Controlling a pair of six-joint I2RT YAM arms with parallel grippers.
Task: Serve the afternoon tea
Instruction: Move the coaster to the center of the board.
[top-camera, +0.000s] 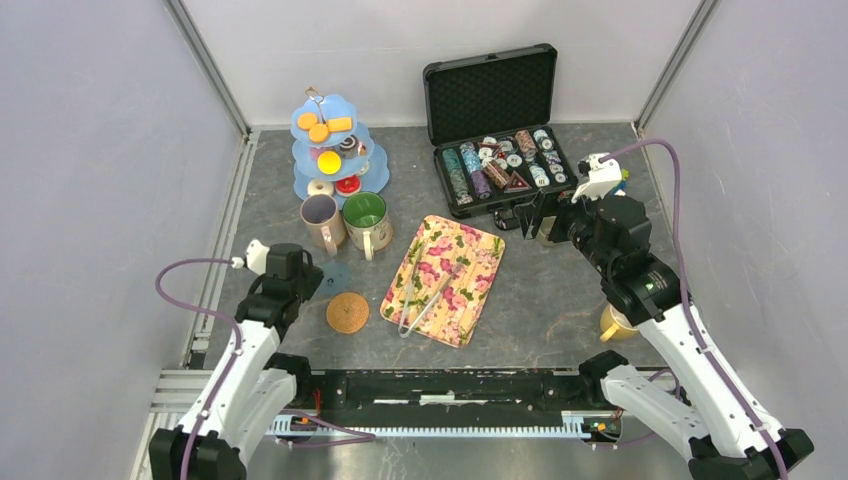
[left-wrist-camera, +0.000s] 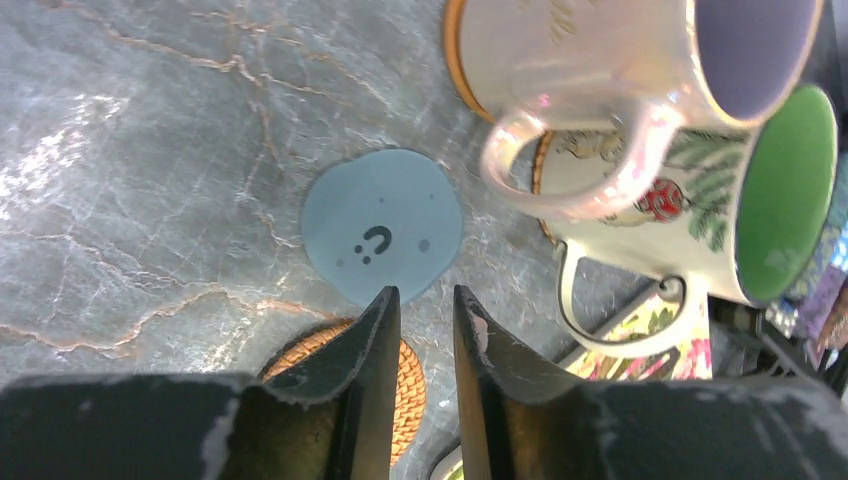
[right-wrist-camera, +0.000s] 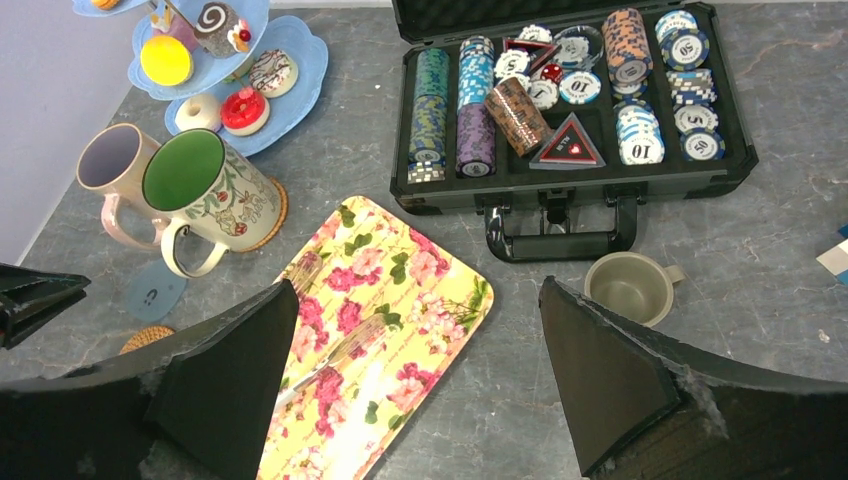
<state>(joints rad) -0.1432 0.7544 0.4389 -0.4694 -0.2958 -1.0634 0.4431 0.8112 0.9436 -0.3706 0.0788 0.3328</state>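
A woven coaster lies under the left gripper, a flat disc just ahead of it, two mugs side by side ahead to its right. Before the right gripper lies a tray bearing tongs, a small cup to its right, the chip case beyond, a tiered stand far left

Robotics laboratory test cell, not a domestic room: the marbled grey bench is boxed in by plain pale wall panels set in aluminium framing. A left arm and right arm are bolted to a black rail at the near edge, trailing purple cables. The tiered cake stand with toy cakes, floral tray and poker chip case read as staged props.
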